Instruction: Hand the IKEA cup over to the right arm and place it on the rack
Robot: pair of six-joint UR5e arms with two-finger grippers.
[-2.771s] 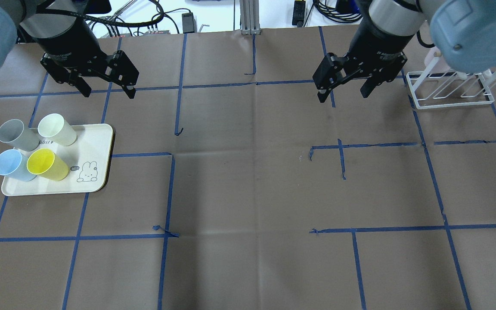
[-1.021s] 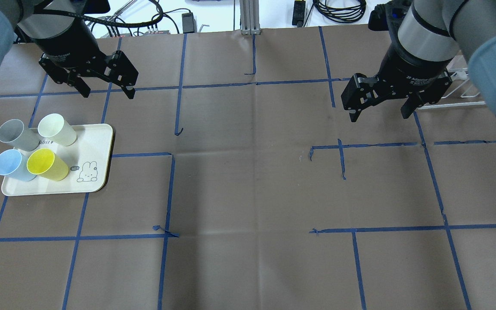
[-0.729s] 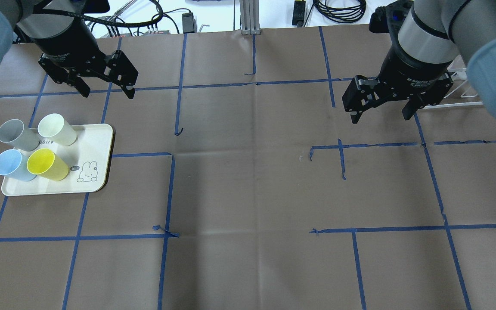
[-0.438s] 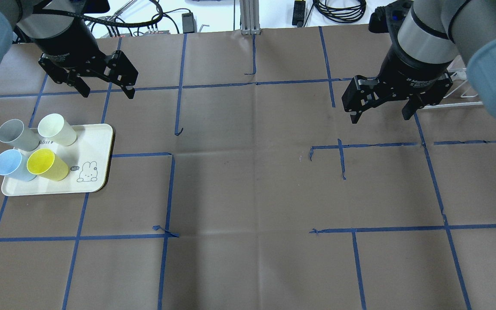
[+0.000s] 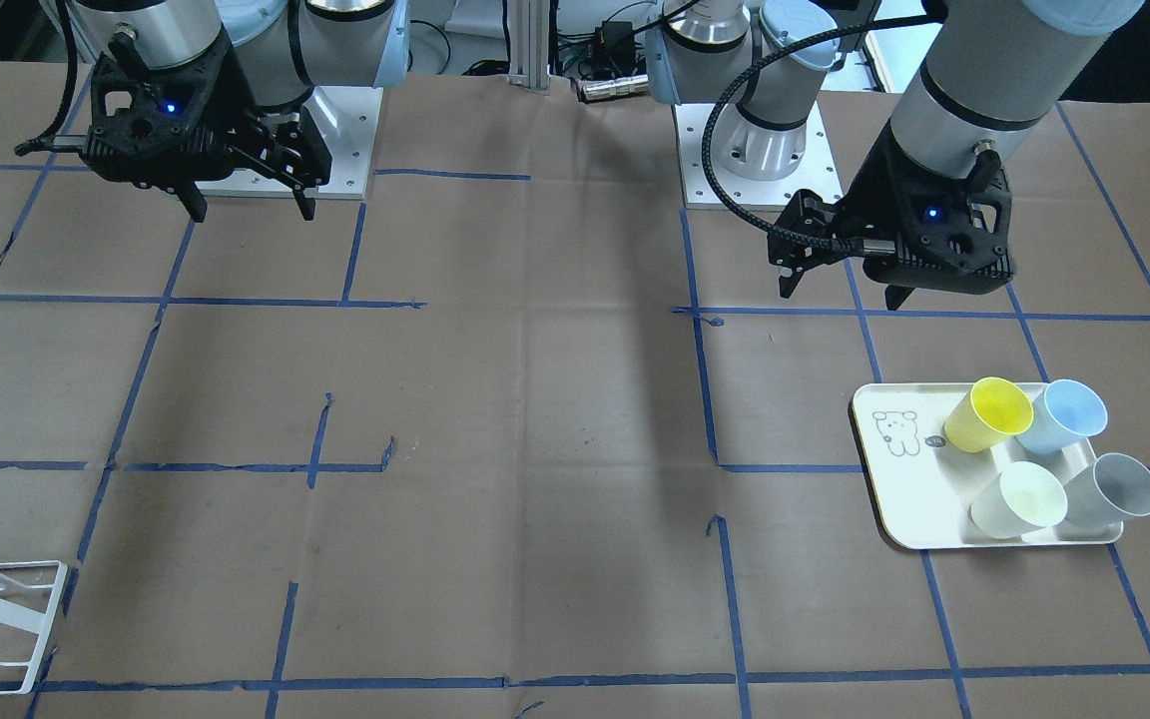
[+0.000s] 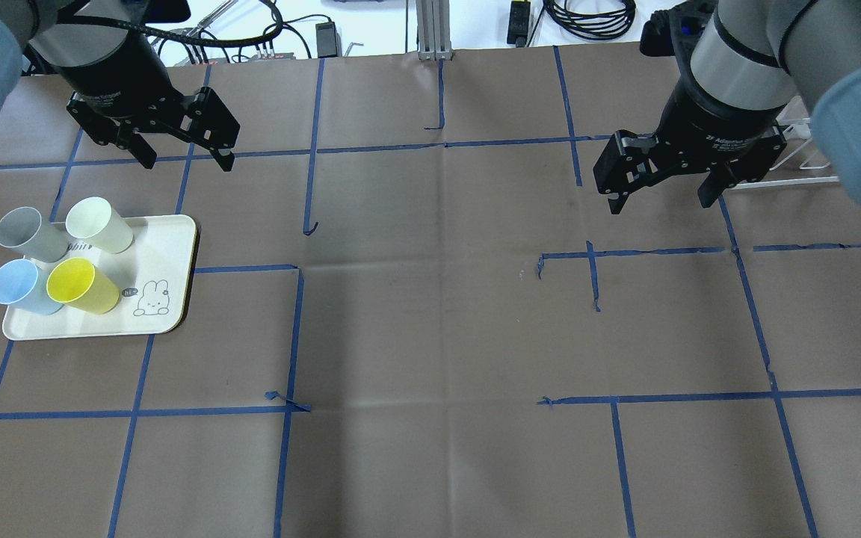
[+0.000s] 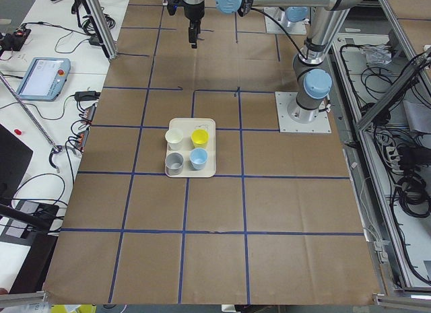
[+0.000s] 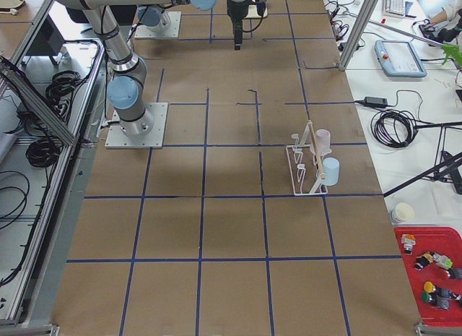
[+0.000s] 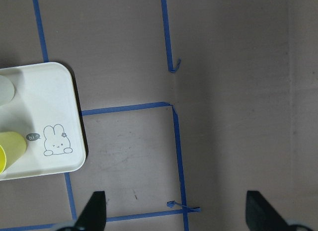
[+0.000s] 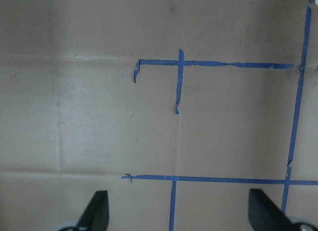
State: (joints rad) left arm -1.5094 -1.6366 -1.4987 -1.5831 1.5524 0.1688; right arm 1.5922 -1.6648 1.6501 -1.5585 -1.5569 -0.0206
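I have the left tool (image 6: 187, 162) hanging over bare brown paper near the tray (image 6: 165, 246), its jaws spread wide with nothing between them. In its wrist view the two fingertips (image 9: 94, 211) sit far apart at the bottom edge, and the tray's rabbit-drawing side shows off to one side, with parts of the yellow and cream cups. The right tool (image 6: 659, 205) is at the other end of the desk (image 6: 438, 336), well apart from the tray. Its jaws are spread just as wide and are empty too, and its own camera shows only paper and blue tape lines (image 10: 218, 64). The cups for the job stand mouth-up in a tight group of four on the tray: a yellow cup (image 6: 81, 286), a blue cup (image 6: 16, 288), a grey cup (image 6: 23, 233) and a cream cup (image 6: 99, 224). Neither tool touches any of them. The rack (image 8: 303, 171) stands on the desk near the right tool, and from overhead the right arm (image 6: 737, 67) hides most of it. In the exterior right view I can see a pinkish cup (image 8: 321, 139) and a pale blue cup (image 8: 330, 171) on the rack.
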